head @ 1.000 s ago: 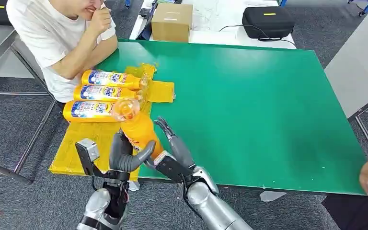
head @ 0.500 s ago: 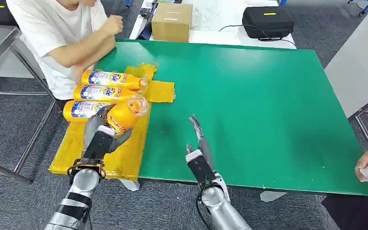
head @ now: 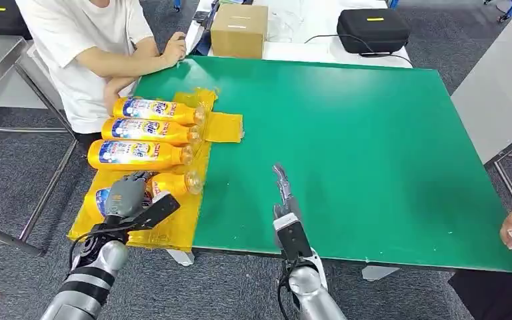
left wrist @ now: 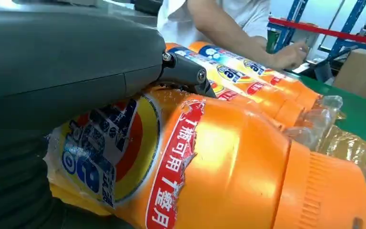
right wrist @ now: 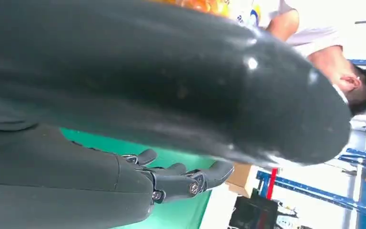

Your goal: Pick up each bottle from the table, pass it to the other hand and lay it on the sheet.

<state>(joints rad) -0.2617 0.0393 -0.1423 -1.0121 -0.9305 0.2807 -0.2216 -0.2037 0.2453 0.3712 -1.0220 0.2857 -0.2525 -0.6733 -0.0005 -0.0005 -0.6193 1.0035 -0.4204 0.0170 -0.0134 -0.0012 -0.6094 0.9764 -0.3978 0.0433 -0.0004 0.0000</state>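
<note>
Our left hand (head: pixel 128 195) holds the fourth bottle (head: pixel 167 185) lying on the yellow sheet (head: pixel 173 223); our right hand (head: pixel 285 203) is spread, holding nothing. The bottle looks smooth and slippery, so we hold its middle

head: high, facing down at green table (head: pixel 347 147) | wrists: close behind hands | shared: table

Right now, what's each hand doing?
Left hand: holding the fourth bottle down on the yellow sheet.
Right hand: open, holding nothing.
</note>
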